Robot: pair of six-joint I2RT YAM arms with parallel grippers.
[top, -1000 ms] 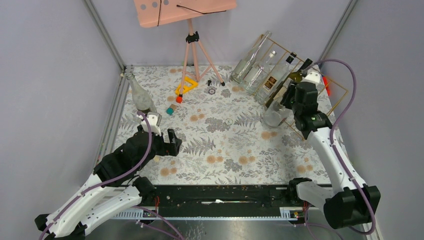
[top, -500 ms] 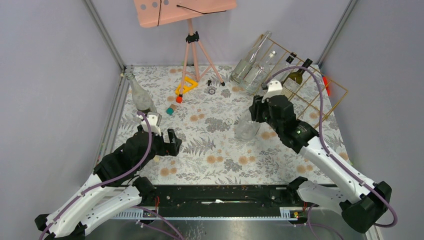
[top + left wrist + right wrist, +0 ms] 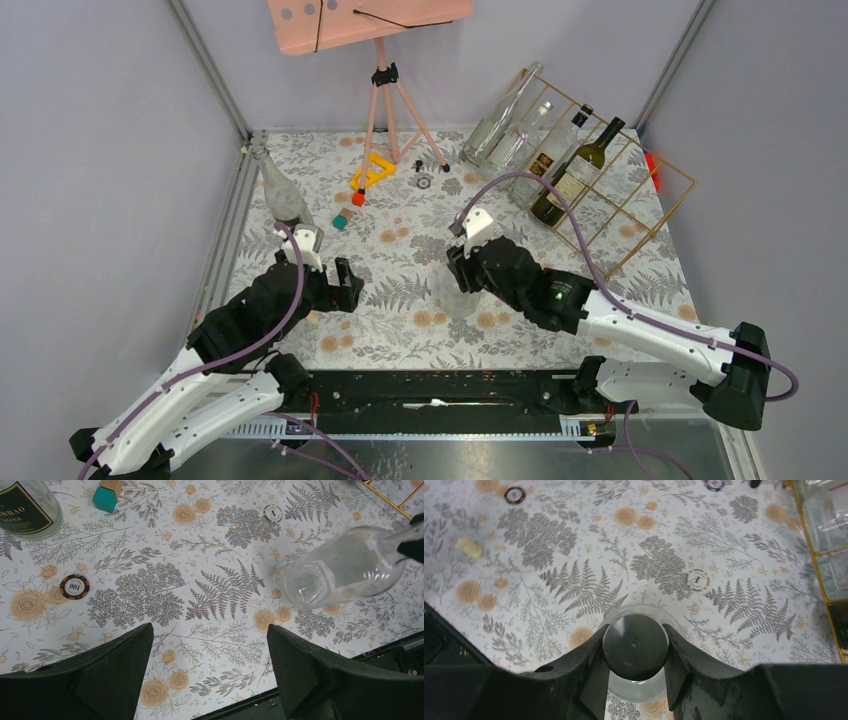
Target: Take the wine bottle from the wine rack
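Note:
The gold wire wine rack [image 3: 640, 195] leans at the back right and holds several bottles, among them a dark green wine bottle [image 3: 577, 172]. Its edge shows in the right wrist view [image 3: 811, 555]. My right gripper [image 3: 466, 272] is shut on the black cap [image 3: 635, 645] of a clear glass bottle [image 3: 453, 295], which it holds over the middle of the table, well away from the rack. The bottle also shows in the left wrist view [image 3: 340, 567], tilted. My left gripper [image 3: 343, 287] is open and empty near the front left [image 3: 210, 670].
A clear labelled bottle [image 3: 281, 196] stands at the left edge. A pink tripod stand [image 3: 385, 85] is at the back, with a yellow frame [image 3: 372, 170] and a teal block [image 3: 340, 222] near it. Poker chips [image 3: 75, 586] [image 3: 698, 580] lie on the floral cloth.
My right arm has carried the clear bottle from the rack leftward and toward the front, to the middle of the table. The dark wine bottle in the rack is now uncovered. The left arm has not moved.

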